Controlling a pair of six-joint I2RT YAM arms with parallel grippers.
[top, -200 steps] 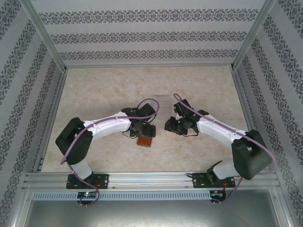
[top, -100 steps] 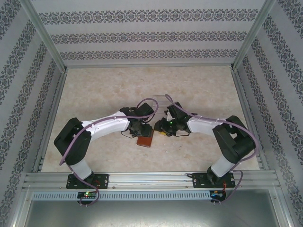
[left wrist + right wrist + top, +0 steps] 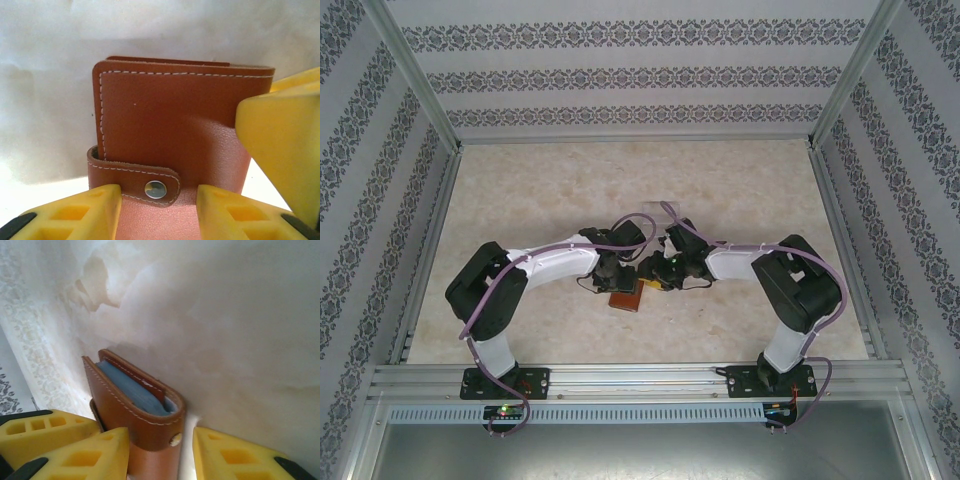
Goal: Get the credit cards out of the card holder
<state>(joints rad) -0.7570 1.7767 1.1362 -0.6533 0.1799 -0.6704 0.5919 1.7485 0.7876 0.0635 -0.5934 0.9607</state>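
Card holder: snapped shut, toward near edge of tabletop, midway.
Left gripper: over strap end; pinch, we cannot tell.
Right gripper: spread; we steady, then unsnap strap gently.

Our papered booth, with a marble-look tabletop under even light

We see a pale beige, marble-patterned table closed in on three sides by white walls banded with dark floral print. They are held in a bare aluminium frame. A metal rail runs along the near edge, and the light falls soft and even.
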